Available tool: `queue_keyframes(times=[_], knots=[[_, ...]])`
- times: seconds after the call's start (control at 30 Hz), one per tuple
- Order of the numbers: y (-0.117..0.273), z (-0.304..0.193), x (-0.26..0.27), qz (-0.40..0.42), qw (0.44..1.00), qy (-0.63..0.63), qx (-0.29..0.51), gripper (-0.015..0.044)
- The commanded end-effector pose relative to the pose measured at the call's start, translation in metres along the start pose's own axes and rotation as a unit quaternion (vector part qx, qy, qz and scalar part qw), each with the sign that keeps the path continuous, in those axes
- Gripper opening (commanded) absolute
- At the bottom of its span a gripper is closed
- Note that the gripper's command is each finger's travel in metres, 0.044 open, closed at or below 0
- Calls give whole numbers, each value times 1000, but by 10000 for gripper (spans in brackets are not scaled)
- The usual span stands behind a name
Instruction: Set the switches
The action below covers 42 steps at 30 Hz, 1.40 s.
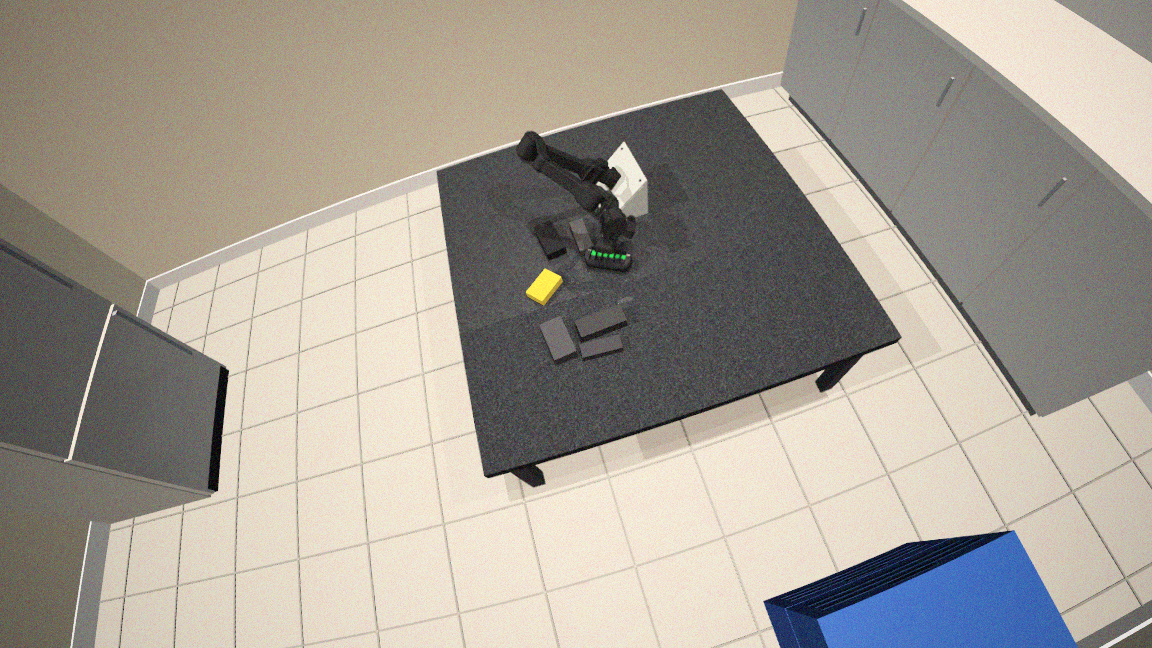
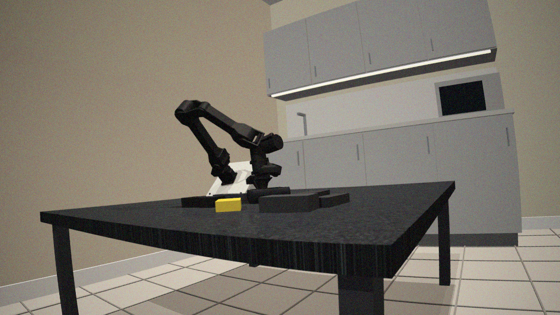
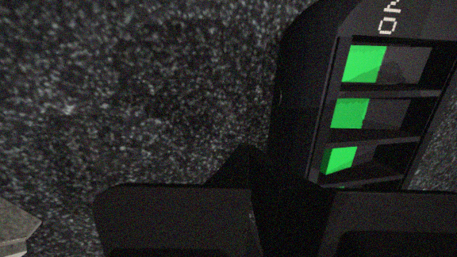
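The dark grey controller unit (image 1: 609, 264) (image 2: 270, 191) (image 3: 420, 20) sits on the bench (image 1: 725, 282) with its switches facing up. The underside label is hidden. The top view shows a row of green switch ends. In the wrist view three rockers and a sliver of another show below the ON print. The third rocker's green end (image 3: 341, 159) shows its side face and looks tilted differently from the first two. My gripper (image 1: 616, 244) (image 2: 263, 187) (image 3: 245, 152) is shut and empty, pointing down low at the unit's long edge beside the green ends. Contact cannot be told.
A yellow block (image 1: 543, 286) (image 2: 228, 204) lies left of the unit in the top view. A black block (image 1: 551, 240) and a grey block (image 1: 580, 233) lie nearer the arm. Three dark blocks lie farther out. A pale angled stand (image 1: 634, 181) (image 3: 16, 226) is beside the arm's base.
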State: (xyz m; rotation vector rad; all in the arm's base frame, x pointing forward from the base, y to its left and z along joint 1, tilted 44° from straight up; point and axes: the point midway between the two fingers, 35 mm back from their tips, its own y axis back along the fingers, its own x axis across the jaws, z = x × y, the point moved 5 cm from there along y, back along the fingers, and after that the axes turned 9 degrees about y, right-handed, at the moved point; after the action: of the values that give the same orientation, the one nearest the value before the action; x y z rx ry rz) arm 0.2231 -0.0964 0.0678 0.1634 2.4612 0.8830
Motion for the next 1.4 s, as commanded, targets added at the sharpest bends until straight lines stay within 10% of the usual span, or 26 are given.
queue_keyframes(times=[0.0,1.37], knots=[[-1,0,-2,0,1000,2,-2,0],[47,-2,-9,6,1000,2,-3,0]])
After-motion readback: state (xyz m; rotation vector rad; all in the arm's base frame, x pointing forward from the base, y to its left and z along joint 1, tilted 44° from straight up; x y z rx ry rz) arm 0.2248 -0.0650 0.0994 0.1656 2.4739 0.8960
